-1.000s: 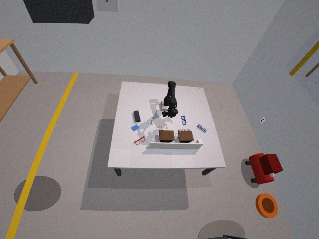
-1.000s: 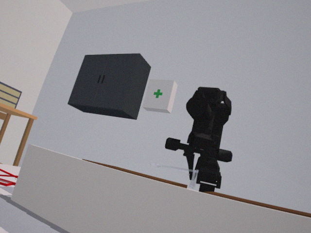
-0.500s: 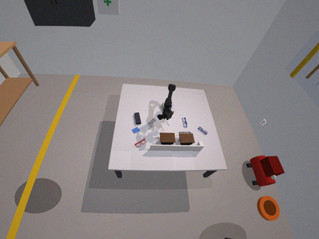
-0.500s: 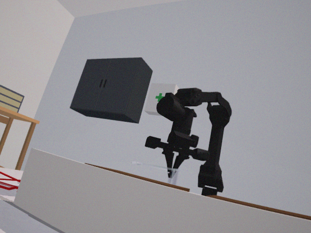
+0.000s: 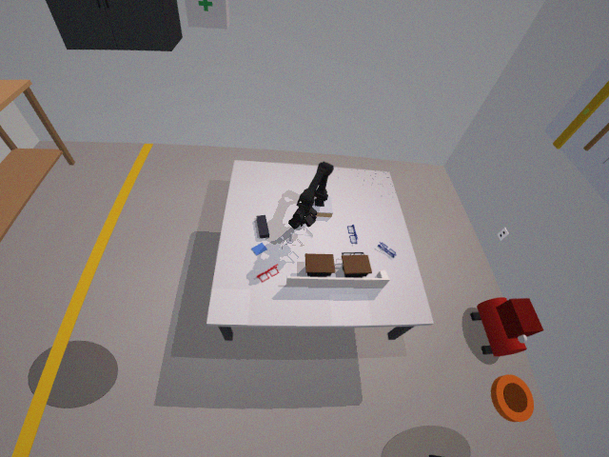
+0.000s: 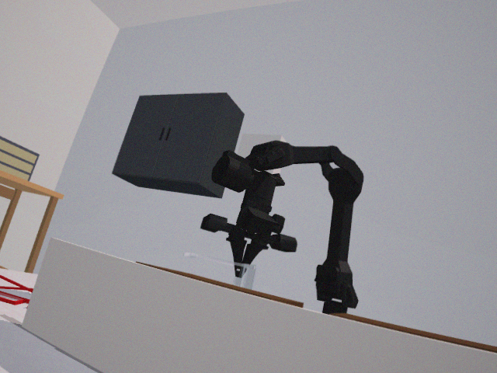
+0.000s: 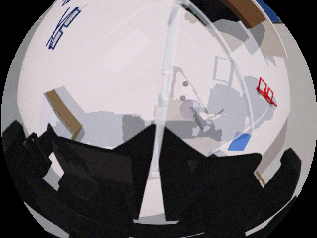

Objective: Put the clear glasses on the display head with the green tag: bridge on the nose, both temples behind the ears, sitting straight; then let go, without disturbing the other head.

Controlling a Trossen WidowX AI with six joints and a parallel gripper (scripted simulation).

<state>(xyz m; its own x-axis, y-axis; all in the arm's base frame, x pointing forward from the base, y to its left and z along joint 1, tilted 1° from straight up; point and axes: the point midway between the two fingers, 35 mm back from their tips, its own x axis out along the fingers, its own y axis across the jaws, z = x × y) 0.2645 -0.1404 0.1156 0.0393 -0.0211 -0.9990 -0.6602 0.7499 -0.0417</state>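
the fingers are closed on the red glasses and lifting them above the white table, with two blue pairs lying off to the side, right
Not quite: the gripper has its fingers shut on the clear transparent-framed glasses, as the exterior view shows. The red-framed glasses lie on the white table in the top view. The rest holds: two blue-framed pairs lie off to the side.

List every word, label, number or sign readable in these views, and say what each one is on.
No words, brands or numbers can be read in any view.
Green plus sign: the only sign, on the white wall box beside the dark cabinet, top view, cut by the frame's edge.
Green tag of the display heads: not visible in any view.
Wall outlet: too small to show any marking.
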